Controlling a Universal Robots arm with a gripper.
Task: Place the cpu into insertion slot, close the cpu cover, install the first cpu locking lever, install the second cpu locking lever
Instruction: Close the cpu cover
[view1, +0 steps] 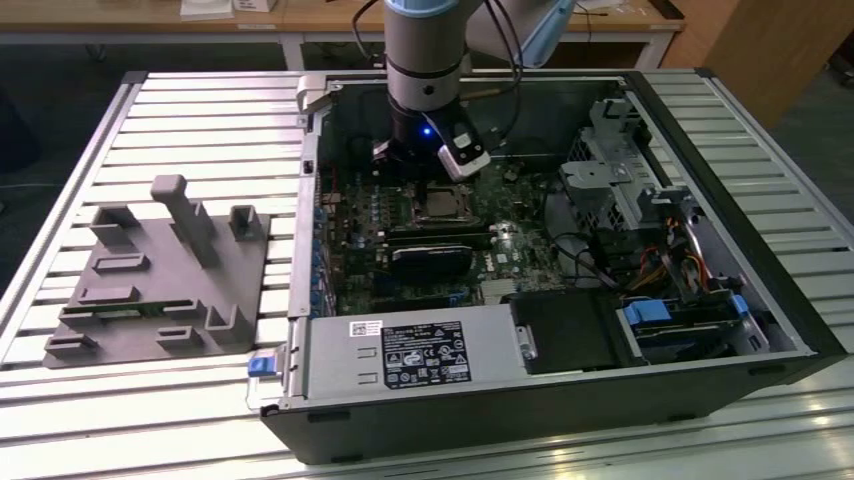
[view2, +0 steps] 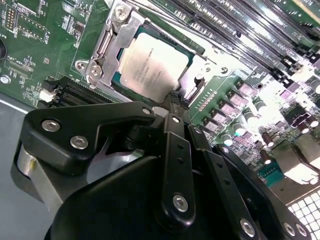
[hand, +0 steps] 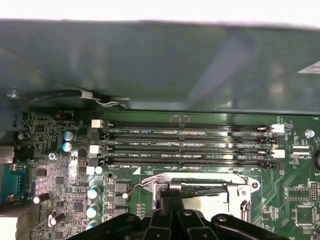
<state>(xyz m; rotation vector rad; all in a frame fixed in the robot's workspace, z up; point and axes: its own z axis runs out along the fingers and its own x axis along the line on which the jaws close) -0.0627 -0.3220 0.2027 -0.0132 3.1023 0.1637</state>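
Observation:
The cpu, a square chip with a dull silver top, lies in the insertion slot on the green motherboard. The cpu cover, a silver frame plate, lies flat around the chip in both wrist views. My gripper hangs just over one edge of the socket, its black fingers drawn together with nothing between them. A thin metal rod sticks out beside the socket's corner. In the exterior view the gripper is low inside the case, right above the socket.
The open computer case lies on a slatted metal table. Long black memory slots run beside the socket, and capacitors stand near it. A black block, a drive cage and cables fill the case. A grey fixture sits at the exterior view's left.

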